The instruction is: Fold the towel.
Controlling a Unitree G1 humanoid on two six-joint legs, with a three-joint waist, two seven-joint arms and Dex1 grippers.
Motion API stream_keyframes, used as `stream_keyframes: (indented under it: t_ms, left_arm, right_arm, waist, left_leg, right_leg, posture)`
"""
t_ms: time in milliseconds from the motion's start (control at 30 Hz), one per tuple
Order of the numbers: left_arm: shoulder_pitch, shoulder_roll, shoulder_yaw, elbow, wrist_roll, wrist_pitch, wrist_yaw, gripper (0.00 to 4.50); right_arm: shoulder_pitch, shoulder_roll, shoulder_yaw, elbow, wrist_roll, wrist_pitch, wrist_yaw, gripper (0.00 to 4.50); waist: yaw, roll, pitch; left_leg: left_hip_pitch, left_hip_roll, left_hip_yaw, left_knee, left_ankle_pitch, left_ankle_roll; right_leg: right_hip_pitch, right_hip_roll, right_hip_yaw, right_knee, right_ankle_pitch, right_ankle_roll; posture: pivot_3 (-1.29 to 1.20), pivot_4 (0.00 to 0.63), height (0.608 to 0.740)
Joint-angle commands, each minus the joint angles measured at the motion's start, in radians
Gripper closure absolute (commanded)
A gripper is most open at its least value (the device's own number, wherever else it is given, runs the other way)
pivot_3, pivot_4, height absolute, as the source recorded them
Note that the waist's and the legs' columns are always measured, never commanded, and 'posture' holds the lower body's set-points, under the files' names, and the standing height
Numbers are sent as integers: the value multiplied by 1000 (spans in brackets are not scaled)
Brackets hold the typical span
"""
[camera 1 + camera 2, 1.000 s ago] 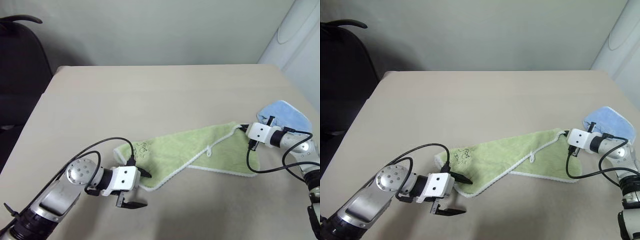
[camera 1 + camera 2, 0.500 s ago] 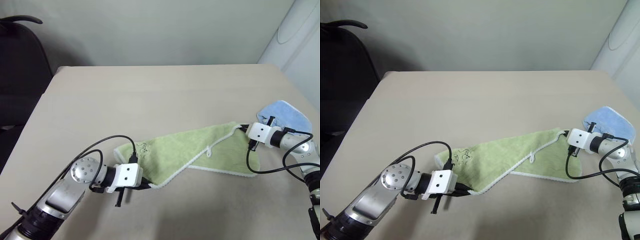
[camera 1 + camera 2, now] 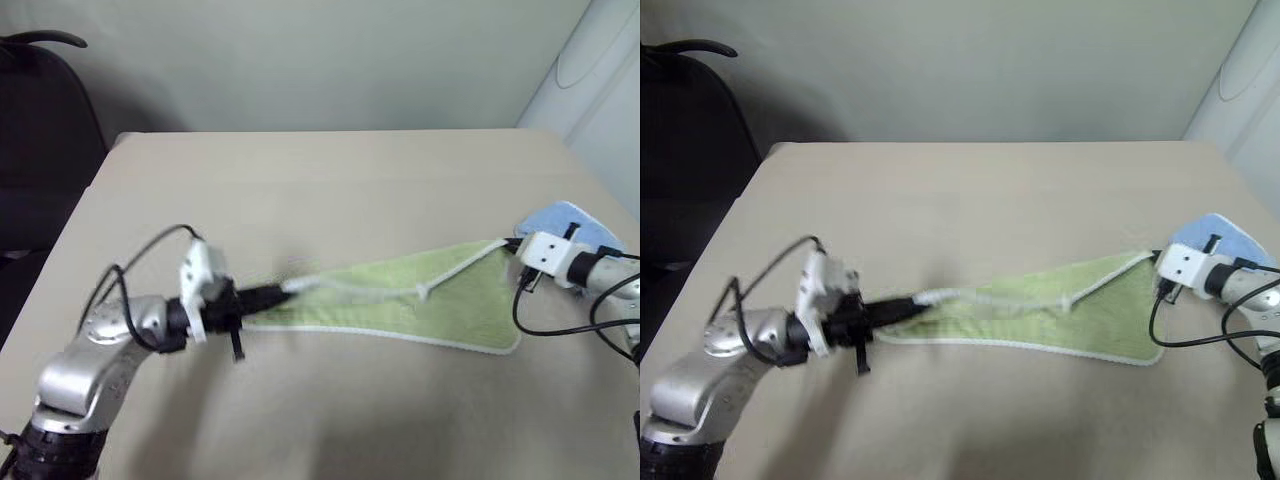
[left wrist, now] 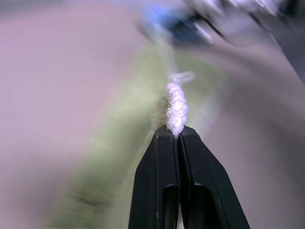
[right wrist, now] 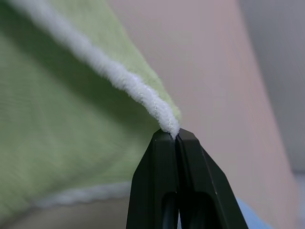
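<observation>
The light green towel (image 3: 440, 300) with white edging is stretched across the table between my two grippers, its lower hem resting on the tabletop. My left gripper (image 3: 283, 290) is shut on the towel's left corner, lifted off the table; in the left wrist view the white edge (image 4: 177, 109) sticks out from between the closed fingertips. My right gripper (image 3: 512, 243) is shut on the towel's right corner; in the right wrist view the white edging (image 5: 143, 98) runs into the pinched fingertips. A small white loop tag (image 3: 424, 292) shows near the towel's middle.
A folded light blue towel (image 3: 570, 219) lies at the table's right edge, just behind my right gripper. The beige table (image 3: 320, 180) stretches far back. A dark chair (image 3: 40, 130) stands off the table's left side.
My left gripper closed on the towel's left corner and lifted it up and away from the table, pulling the cloth taut. The right gripper rose slightly, still holding its corner.
</observation>
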State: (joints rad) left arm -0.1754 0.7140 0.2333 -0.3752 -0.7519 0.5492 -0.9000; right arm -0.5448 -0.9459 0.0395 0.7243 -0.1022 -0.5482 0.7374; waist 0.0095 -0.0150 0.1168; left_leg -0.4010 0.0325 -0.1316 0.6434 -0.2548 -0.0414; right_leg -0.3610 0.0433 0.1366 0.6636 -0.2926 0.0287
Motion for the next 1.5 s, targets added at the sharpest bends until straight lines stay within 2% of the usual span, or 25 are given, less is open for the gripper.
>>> stream_keyframes:
  t_ms: [33,200,333,433,500,633,767,900,1067,1133,1333,1400,1500]
  left_arm:
    - [-142,-62,50,99,4,14,169,4484]
    - [-399,-166,-13,335,153,-89,288,4484]
    - [-625,-243,-12,537,219,-191,343,4484]
    - [-757,-246,13,636,243,-270,346,4484]
    - [-770,-222,37,612,220,-275,319,4484]
    - [-651,-161,67,411,114,-185,231,4484]
    - [-399,-70,66,152,9,-58,141,4484]
    - [-49,40,57,-98,-36,22,40,4484]
    - [201,99,65,-220,-6,19,4,4484]
    - [278,108,81,-256,-11,20,0,4484]
    - [434,120,132,-339,-68,52,-6,4484]
    - [476,121,138,-358,-76,54,-9,4484]
    - [480,100,108,-350,-48,35,20,4484]
  right_arm:
    - [-91,-21,-47,41,4,25,-44,4500]
    - [-290,1,10,221,-124,30,-190,4500]
    - [-462,4,63,345,-223,22,-322,4500]
    - [-556,-19,68,388,-244,5,-364,4500]
    - [-567,-48,40,388,-211,-16,-338,4500]
    - [-490,-95,-26,333,-99,-51,-207,4500]
    - [-313,-110,-120,194,86,-15,2,4500]
    - [4,-127,-168,-38,259,107,256,4500]
    - [282,-187,-208,-215,323,234,407,4500]
    - [351,-212,-226,-249,347,281,457,4500]
    - [415,-247,-252,-285,364,345,542,4500]
    - [384,-246,-246,-275,343,337,535,4500]
    - [259,-207,-206,-224,272,287,457,4500]
  waist:
    - [-2,0,0]
    - [-2,0,0]
    - [-1,1,0]
    - [-2,1,1]
    - [-3,2,1]
    - [-2,2,1]
    - [-2,1,1]
    - [0,1,1]
    - [5,1,1]
    - [3,1,1]
    - [-3,1,1]
    - [-2,1,1]
    - [-5,2,1]
  left_leg:
    - [1,0,0,0,0,0]
    - [1,0,0,1,0,0]
    - [-2,0,0,2,0,0]
    - [-8,0,0,3,4,-4]
    - [-13,0,0,2,9,-11]
    - [-16,0,0,1,11,-13]
    - [-17,0,0,2,11,-13]
    - [-17,0,1,2,12,-14]
    - [-15,0,1,2,11,-13]
    - [-12,0,2,2,6,-4]
    - [1,0,2,1,0,-3]
    - [1,0,2,2,-1,-3]
    - [2,0,2,2,-1,-2]
  right_leg:
    - [1,0,0,0,0,0]
    - [-1,0,1,1,0,0]
    - [-3,0,1,1,0,1]
    - [-10,0,1,1,1,2]
    - [-14,0,1,1,2,2]
    - [-16,-1,1,0,2,2]
    - [-16,-1,0,0,2,2]
    - [-15,-1,0,0,2,2]
    - [-13,0,0,0,2,2]
    - [-10,0,1,0,2,3]
    - [2,3,2,-2,0,2]
    - [3,3,2,-2,0,2]
    - [3,3,3,-1,0,2]
  posture:
    - [0,150,740]
    - [0,150,740]
    - [0,150,740]
    - [0,150,740]
    - [0,150,740]
    - [0,150,740]
    - [0,150,740]
    - [0,150,740]
    - [0,150,740]
    - [0,150,740]
    - [0,150,740]
    - [0,150,740]
    - [0,150,740]
